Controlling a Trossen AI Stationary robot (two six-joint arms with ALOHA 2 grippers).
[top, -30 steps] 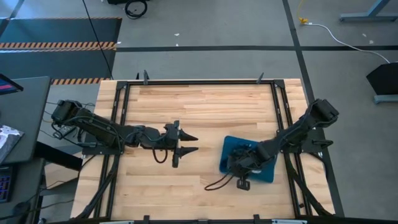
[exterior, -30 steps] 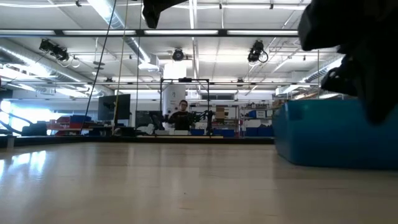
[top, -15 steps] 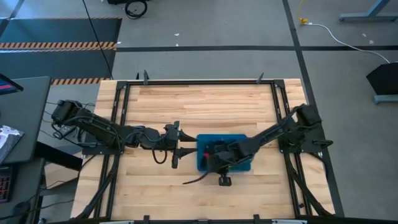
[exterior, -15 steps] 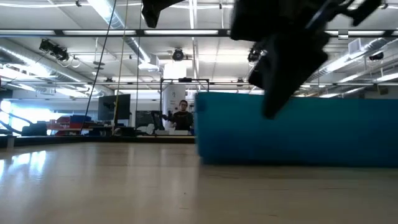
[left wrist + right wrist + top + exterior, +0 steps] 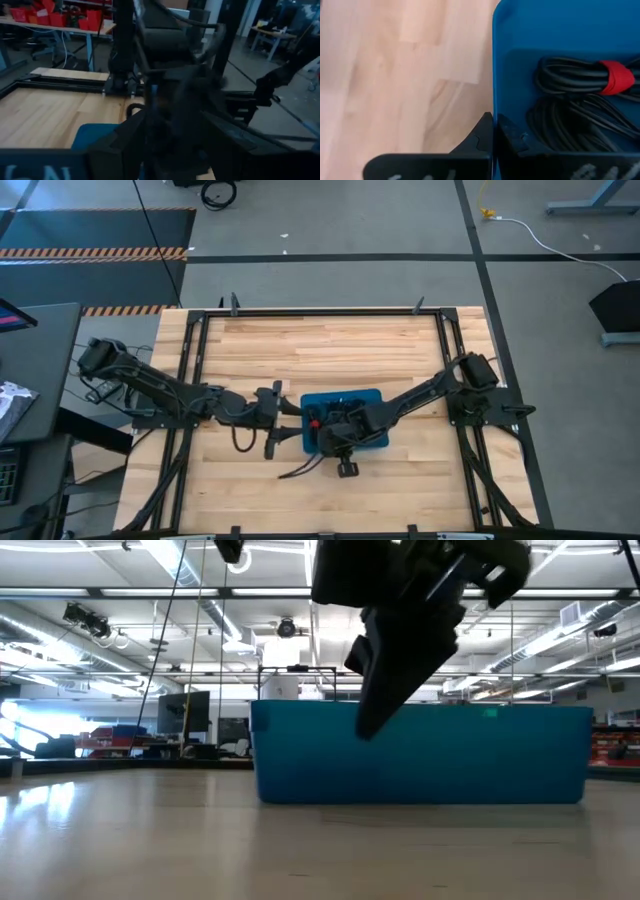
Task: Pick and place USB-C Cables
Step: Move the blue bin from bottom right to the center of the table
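The right end effector [image 5: 493, 131] is pinched tight on the wall of the blue tray [image 5: 372, 396], one finger inside and one outside the rim. Just beyond its inner finger, inside the tray, lie the USB-C cables [image 5: 580, 107], a heap of black coils, and one bundle carries a red band [image 5: 616, 78]. A loop of the arm's own black wiring hangs over the wooden surface [image 5: 320, 350] near this end effector. In the low view the tray [image 5: 420, 755] rests flat on the surface with a dark arm in front of it. The left end effector [image 5: 292, 420] sits just beside the tray's left end, fingers spread apart and apparently holding nothing, though its wrist view is too dark to confirm.
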